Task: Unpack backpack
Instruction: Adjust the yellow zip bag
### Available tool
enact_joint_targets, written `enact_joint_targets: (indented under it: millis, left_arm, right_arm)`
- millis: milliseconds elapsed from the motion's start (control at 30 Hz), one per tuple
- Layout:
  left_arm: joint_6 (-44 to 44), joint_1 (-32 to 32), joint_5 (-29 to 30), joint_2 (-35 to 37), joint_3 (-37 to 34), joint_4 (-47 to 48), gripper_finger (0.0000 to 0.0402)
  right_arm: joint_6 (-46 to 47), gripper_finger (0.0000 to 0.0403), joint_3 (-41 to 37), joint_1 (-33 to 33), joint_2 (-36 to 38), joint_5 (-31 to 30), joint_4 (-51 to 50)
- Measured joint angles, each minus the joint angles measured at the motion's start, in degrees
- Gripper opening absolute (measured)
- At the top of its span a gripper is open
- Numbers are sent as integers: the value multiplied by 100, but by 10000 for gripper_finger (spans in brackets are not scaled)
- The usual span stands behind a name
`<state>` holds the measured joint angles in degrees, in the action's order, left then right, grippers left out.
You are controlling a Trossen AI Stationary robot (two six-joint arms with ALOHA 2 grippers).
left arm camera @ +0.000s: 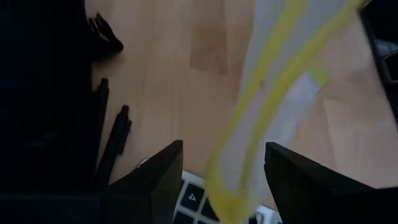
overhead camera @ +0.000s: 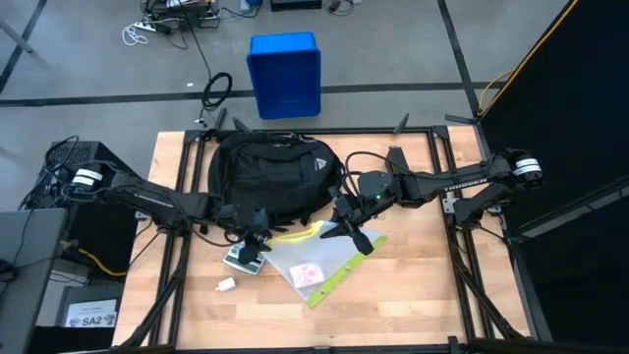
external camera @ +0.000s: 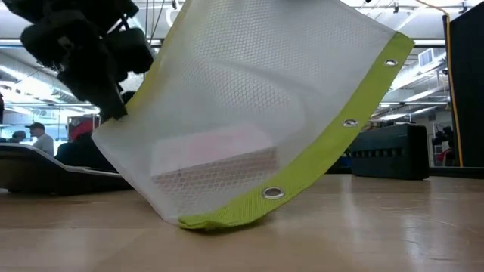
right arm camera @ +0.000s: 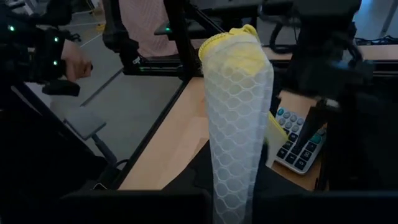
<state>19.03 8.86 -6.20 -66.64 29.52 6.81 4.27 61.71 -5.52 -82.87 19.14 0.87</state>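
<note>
Backpack (overhead camera: 270,175) is seen at table's (overhead camera: 423,295) far edge, between both arms. A mesh pouch (overhead camera: 316,264) w/ yellow-green trim is pinched by the fully closed right gripper (overhead camera: 346,228), one corner lifted. Left gripper (overhead camera: 254,241), approx. half open, is hung over a calculator (overhead camera: 243,258), gripping nothing.

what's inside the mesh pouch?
Through the mesh pouch, one pale pink flat item shows; the low view shows it as a pale block. What it is can't be told, and anything behind it is hidden.
</note>
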Motion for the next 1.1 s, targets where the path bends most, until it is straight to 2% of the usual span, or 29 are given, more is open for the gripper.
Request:
enact_joint_targets:
  millis: [200,267,367,467,533,733,1100]
  left_arm:
    - [-145,-17,-309,-678,0,-373,192]
    - [-254,-17,-352,-798,20,-499,180]
    - [-460,-21,-347,-848,132,-514,129]
    - [-718,-24,-346,-843,338,-519,37]
    - [-845,-24,-322,-843,512,-410,12]
    - [-1433,-24,366,-800,1524,873,1]
    - [-2365,-24,1239,-797,3574,2464,0]
  right_arm:
    - [24,0,0,0,0,0,14]
    - [37,0,0,0,0,2,27]
    - [43,0,0,2,0,4,32]
    - [70,0,0,10,0,24,28]
    - [72,0,1,11,4,118,-3]
    - [207,0,11,-35,181,73,-1015]
    - [385,0,9,-441,603,-1024,-2317]
